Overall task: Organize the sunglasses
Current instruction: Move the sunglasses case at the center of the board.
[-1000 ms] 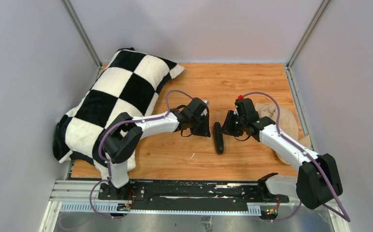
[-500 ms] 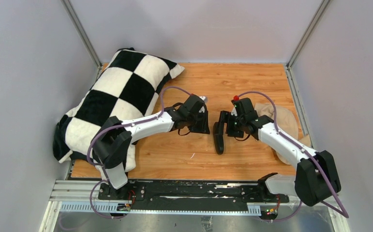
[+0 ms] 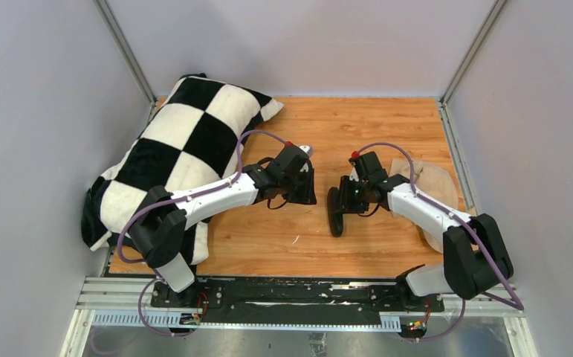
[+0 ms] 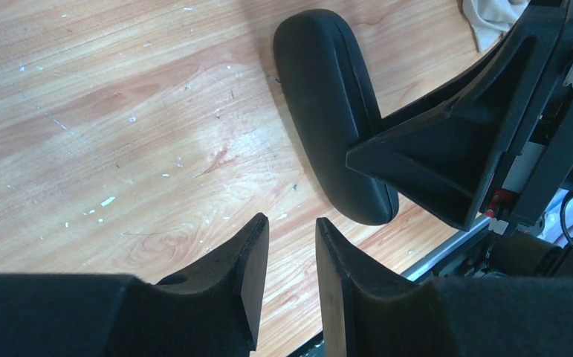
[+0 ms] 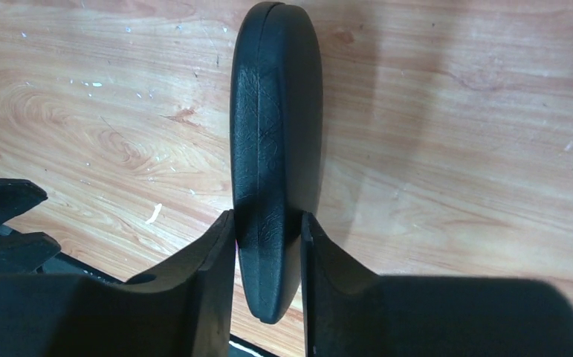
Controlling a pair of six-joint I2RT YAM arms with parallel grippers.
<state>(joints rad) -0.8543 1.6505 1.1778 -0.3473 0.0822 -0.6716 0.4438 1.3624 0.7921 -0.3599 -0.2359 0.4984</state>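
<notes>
At lower centre of the right wrist view, the right gripper (image 5: pixel 267 222) is clamping the closed black case (image 5: pixel 276 111), which is resting on the wooden table (image 5: pixel 454 149). Just beside it, the left gripper (image 4: pixel 290 227) is hovering slightly parted and empty. The sunglasses are showing nowhere, so I cannot tell where they are.

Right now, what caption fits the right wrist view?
Right gripper clamps the closed black case near one end, on the wooden table.

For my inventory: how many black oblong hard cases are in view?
1. The closed black oblong hard case stands on edge on the wooden table, in the right gripper. More may be hidden.
</notes>
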